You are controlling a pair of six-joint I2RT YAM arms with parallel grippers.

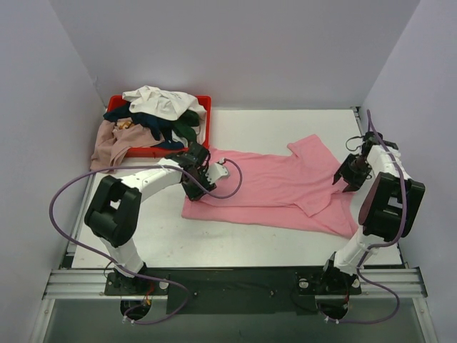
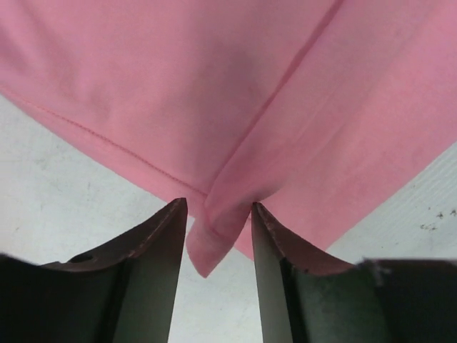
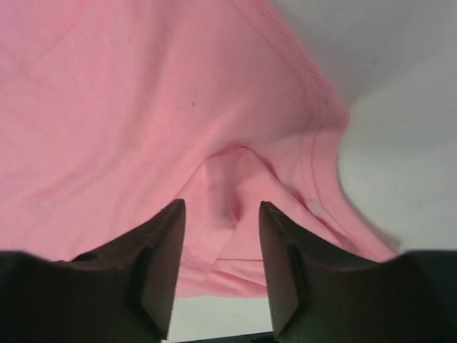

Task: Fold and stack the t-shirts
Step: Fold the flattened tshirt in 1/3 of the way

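1. At about 10 o'clock on the table, the red tray (image 1: 208, 114) holds a loose heap of other t-shirts (image 1: 153, 103). A mauve one spills over its 9 o'clock side.
2. The left gripper (image 2: 218, 214) sits at the 9 o'clock edge of the pink t-shirt (image 1: 278, 186). Its fingers are parted around a folded corner of the hem.
3. The pink t-shirt lies spread from the table's centre toward 3 o'clock, partly doubled over. It looks thin, light and limp, so it will likely sag and crease wherever it is unsupported. Stitched edges and corners give the surest hold.
4. The right gripper (image 3: 221, 214) is at the shirt's 3 o'clock edge. Its open fingers straddle a puckered ridge of cloth beside a stitched seam.
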